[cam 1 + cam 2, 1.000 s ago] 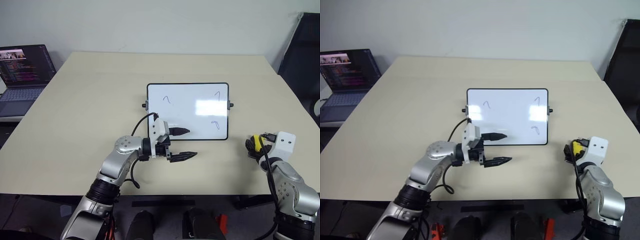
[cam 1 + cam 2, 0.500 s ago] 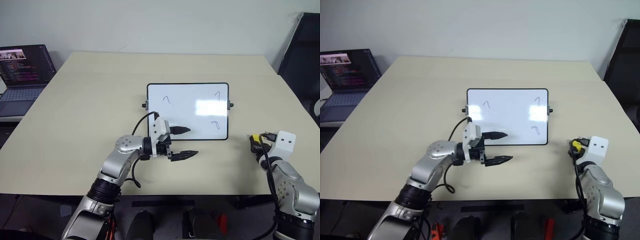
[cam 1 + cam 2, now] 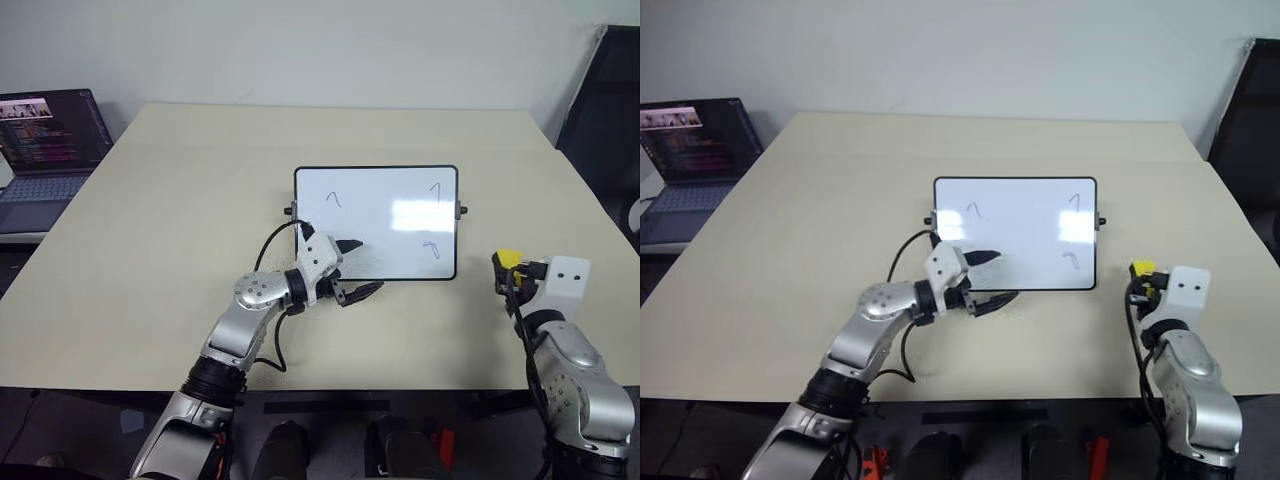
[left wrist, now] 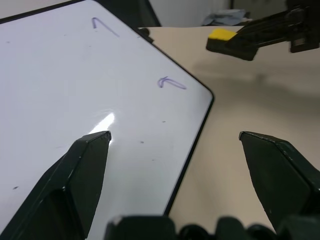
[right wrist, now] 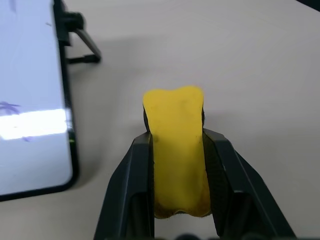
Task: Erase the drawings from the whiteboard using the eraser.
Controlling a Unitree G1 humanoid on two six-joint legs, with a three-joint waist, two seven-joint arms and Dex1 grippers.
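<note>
You have a broad desk (image 3: 180, 210) with a matte, pale beige top and rounded far corners, its near edge running behind both arms; at its far left a laptop (image 3: 45, 150) with a dark screen of coloured text lines is cut off by the picture edge, and a dark chair (image 3: 605, 120) is cut off at the far right. Near the middle of the desk the whiteboard (image 3: 376, 220) stands propped at a tilt, a glossy white rectangle in a thin black frame with rounded corners and a small black knob on each short side; a bright glare patch sits on its right half. Your left gripper (image 3: 352, 268) hangs over the board's near left corner with its black, tapered fingers spread well apart and nothing between them, one over the white panel, the other past the frame over the desk. Your right gripper (image 5: 177, 165) is to the right of the board, apart from it, its fingers clamped tight on the eraser (image 5: 177, 150), a soft-looking bright yellow block whose rounded end sticks out beyond the fingertips. The drawings (image 3: 431, 248) are three thin dark hooked strokes, too small to read in detail
</note>
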